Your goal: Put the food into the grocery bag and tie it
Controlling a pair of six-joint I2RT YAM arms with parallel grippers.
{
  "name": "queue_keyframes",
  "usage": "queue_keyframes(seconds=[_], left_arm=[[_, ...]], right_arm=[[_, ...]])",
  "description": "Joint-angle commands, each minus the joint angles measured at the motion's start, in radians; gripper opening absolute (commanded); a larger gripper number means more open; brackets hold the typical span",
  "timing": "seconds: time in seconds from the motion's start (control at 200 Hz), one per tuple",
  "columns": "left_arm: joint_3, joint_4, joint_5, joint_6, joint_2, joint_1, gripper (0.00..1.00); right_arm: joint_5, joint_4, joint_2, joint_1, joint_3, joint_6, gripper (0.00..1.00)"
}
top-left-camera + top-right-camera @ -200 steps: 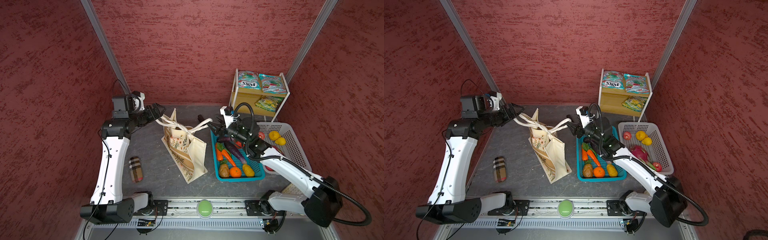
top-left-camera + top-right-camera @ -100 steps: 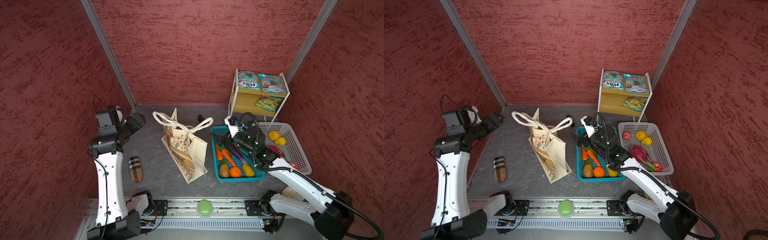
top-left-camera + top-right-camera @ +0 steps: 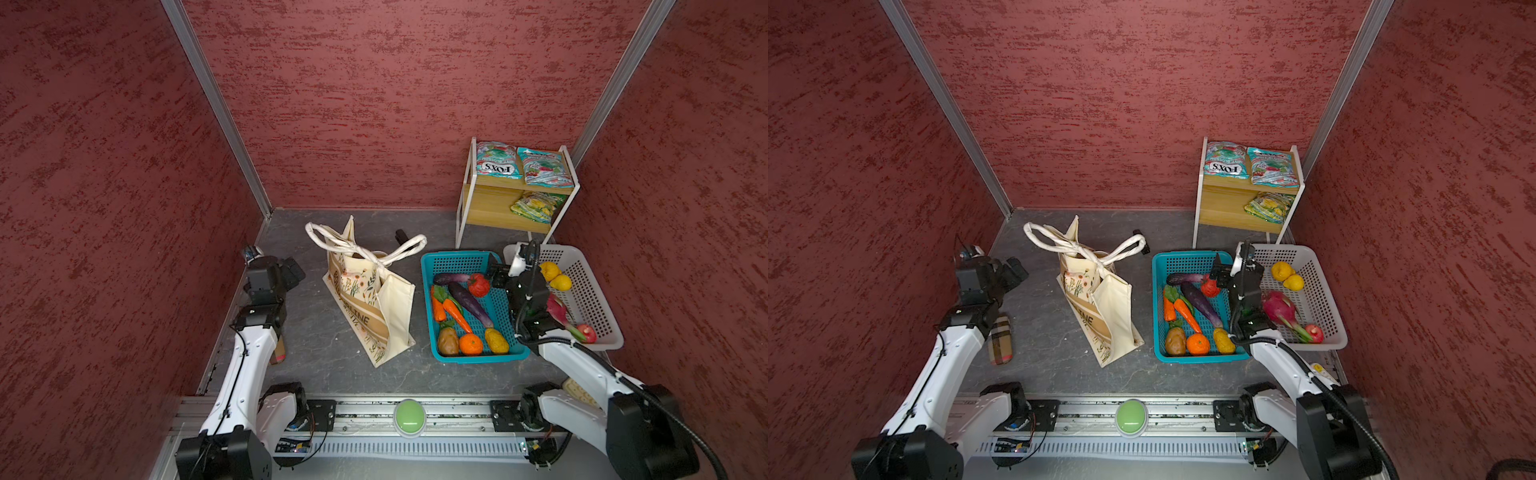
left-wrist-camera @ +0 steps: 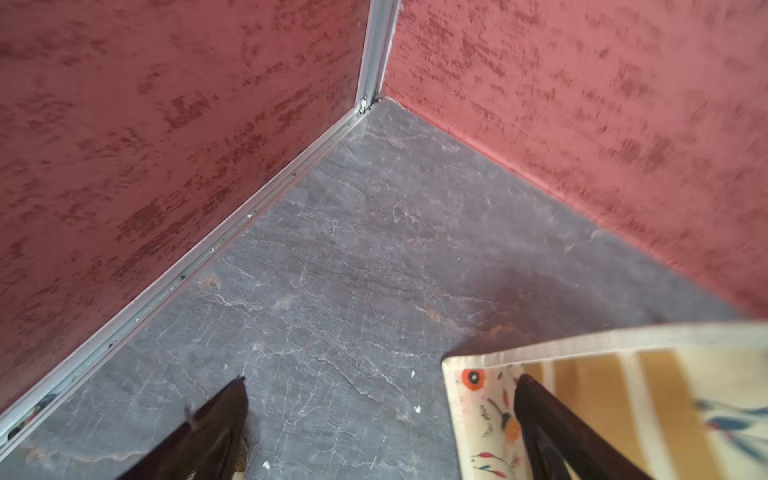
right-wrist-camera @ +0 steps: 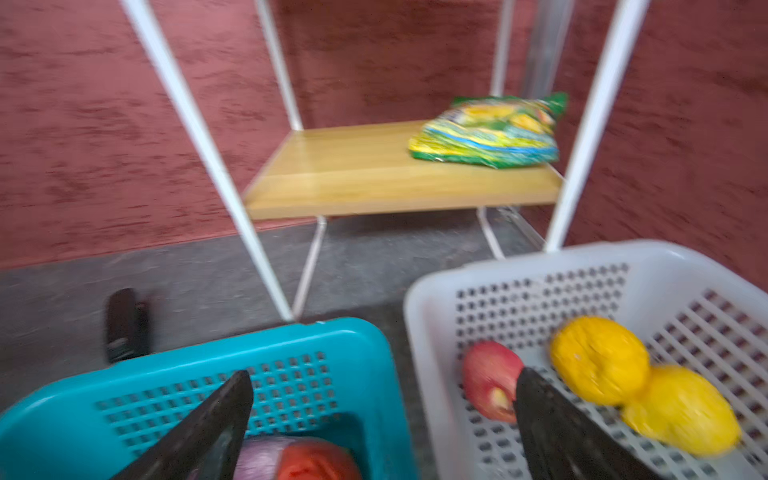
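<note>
While both arms move with jaws apart, grocery bag stands knotted mid-table

Bag sits upright on grey table, leaning a bit, between left arm and teal basket, touching neither. Rope handles look crossed into a knot over the mouth, a loop sticking out each side. Contents hidden.

Left gripper: jaws spread wide, nothing between them, near left wall, apart from bag in both top views. Right gripper: jaws also spread, holding nothing, hovering above the adjoining rims of teal basket and white basket.

Tomato, aubergine, carrots and orange lie in teal. Yellow fruit and apple lie in white. Sweet packets are on shelf.

Handling, my guess: canvas is soft and floppy and its sides cave if pushed, so take the bag by the handle loops beside the knot, not by the cloth. Toy produce is likely light, hard and smooth, and round pieces roll, so pinch across the middle. Packets are glossy, slippery and crinkly, so pinch an edge seam
</note>
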Motion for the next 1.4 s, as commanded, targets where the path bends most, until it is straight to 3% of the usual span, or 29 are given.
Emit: queue_keyframes(seconds=[0.0,0.17,0.376,0.616,0.787,0.847,1.127,1.393], left_arm=[[-0.053,0.280,-0.195,0.070,0.055,-0.060,1.00],[-0.175,0.491,-0.180,0.058,0.132,-0.080,0.99],[-0.232,0.613,-0.162,0.093,0.168,-0.079,0.99],[-0.260,0.791,-0.048,0.151,0.242,-0.046,0.99],[-0.294,0.923,0.022,0.203,0.282,-0.027,0.99],[-0.285,0.908,0.051,0.199,0.287,-0.014,0.99],[-0.323,1.113,0.095,0.210,0.455,-0.008,0.99],[-0.214,0.965,0.148,0.262,0.510,-0.034,1.00]], right_arm=[[0.137,0.267,0.061,-0.047,-0.055,0.037,0.98],[0.154,0.300,0.104,-0.083,-0.047,0.001,0.98],[0.145,0.295,0.105,-0.110,-0.090,-0.001,0.98],[0.065,0.482,0.173,-0.148,-0.165,-0.007,0.99],[0.002,0.644,0.320,-0.176,-0.151,-0.023,0.99],[-0.038,0.524,0.310,-0.181,-0.105,-0.018,0.99],[-0.105,0.442,0.372,-0.191,-0.025,-0.041,0.99],[-0.128,0.431,0.375,-0.195,-0.018,-0.039,0.99]])
